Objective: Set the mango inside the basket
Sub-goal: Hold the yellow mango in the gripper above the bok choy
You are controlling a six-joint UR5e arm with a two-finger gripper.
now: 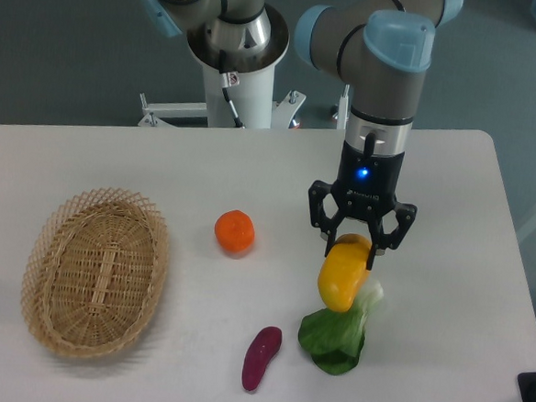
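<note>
The mango (pixel 343 276), yellow with an orange upper end, hangs tilted between the fingers of my gripper (pixel 350 252), which is shut on its upper part. It sits above the table at centre right, over a green leafy vegetable. The basket (pixel 96 271), a shallow oval of tan wicker, lies empty on the table at the far left, well apart from the gripper.
A round orange (pixel 235 231) rests between basket and gripper. A small purple vegetable (pixel 261 357) lies near the front edge. A green leafy vegetable (pixel 336 339) with a white stem lies right under the mango. The table's right edge runs nearby.
</note>
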